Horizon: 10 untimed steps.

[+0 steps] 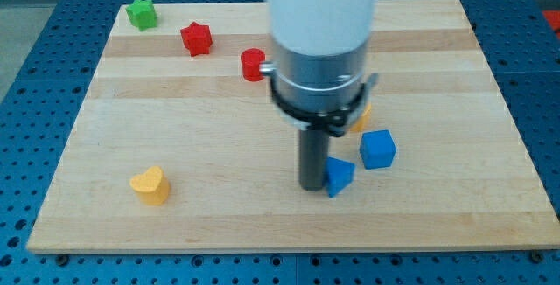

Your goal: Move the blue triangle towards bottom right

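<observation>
My tip [312, 186], a bare rod with nothing held, rests on the wooden board [219, 206] touching the left side of the blue triangle [339, 176], which lies right of centre toward the bottom edge. A blue cube [378, 149] sits just beside it, up-right; an orange block [361, 117] peeks behind my arm. Yellow heart [150, 184] near bottom-left corner; green star [141, 13], red star [197, 38] and red cylinder [253, 64] toward the top-left

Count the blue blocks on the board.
2: the blue triangle against my tip on its right, and the blue cube up-right of it. The arm may hide others.
</observation>
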{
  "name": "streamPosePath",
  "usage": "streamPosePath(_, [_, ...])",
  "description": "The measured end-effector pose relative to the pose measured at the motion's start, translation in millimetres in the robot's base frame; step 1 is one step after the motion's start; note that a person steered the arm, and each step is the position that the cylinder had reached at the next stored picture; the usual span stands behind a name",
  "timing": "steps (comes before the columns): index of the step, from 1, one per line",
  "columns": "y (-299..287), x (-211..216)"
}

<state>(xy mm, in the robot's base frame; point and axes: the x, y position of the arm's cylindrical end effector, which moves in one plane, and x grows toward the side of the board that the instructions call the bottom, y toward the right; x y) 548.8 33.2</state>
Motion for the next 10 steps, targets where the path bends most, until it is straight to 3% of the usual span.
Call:
streamPosePath(3, [-27.8, -14.1])
streamPosePath(8, [82.4, 8.6])
streamPosePath(10, [74.6, 10.3])
